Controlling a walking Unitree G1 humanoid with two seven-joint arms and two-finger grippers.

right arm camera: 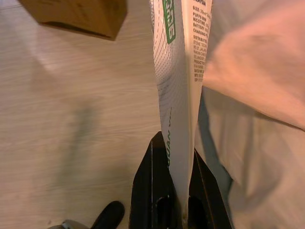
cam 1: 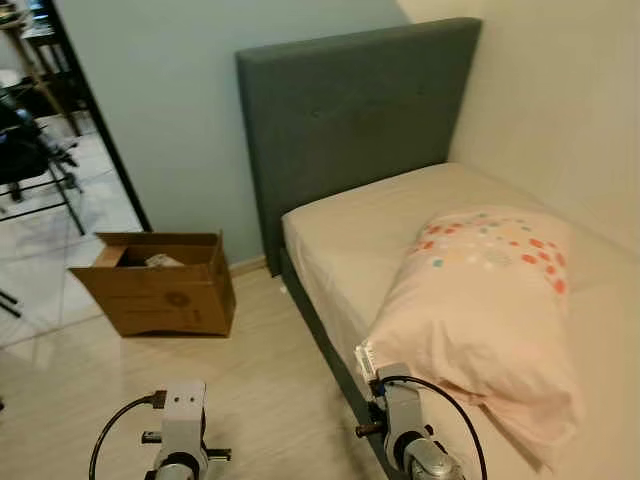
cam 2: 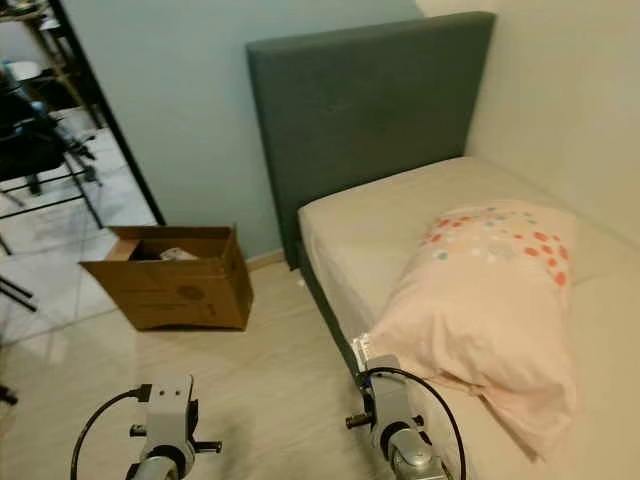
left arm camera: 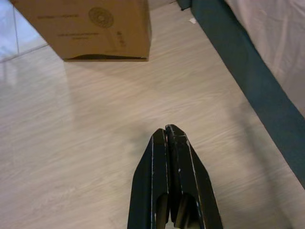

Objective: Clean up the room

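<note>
Right wrist view: the right claw [right arm camera: 180, 157] is gripping a white packet [right arm camera: 178, 71] — carrying it level to the cardboard box [cam 1: 160, 285]; left claw [left arm camera: 170, 138] clenched, empty.

- A single bed [cam 1: 350, 240] stands at the right, along a cream side wall [cam 1: 560, 100], covered with a pale cream sheet.
- A tall grey-green upholstered headboard [cam 1: 350, 120] rises at its far end, against a pale blue wall [cam 1: 170, 110].
- A dark teal bed base [left arm camera: 248, 81] runs below the sheet's edge.
- Light wood-grain flooring [cam 1: 270, 390] covers the near area.
- At far left, an open doorway with a black frame [cam 1: 95, 120] leads to a pale tiled floor [cam 1: 50, 240].
- Black metal furniture legs [cam 1: 65, 185] stand on those tiles.
</note>
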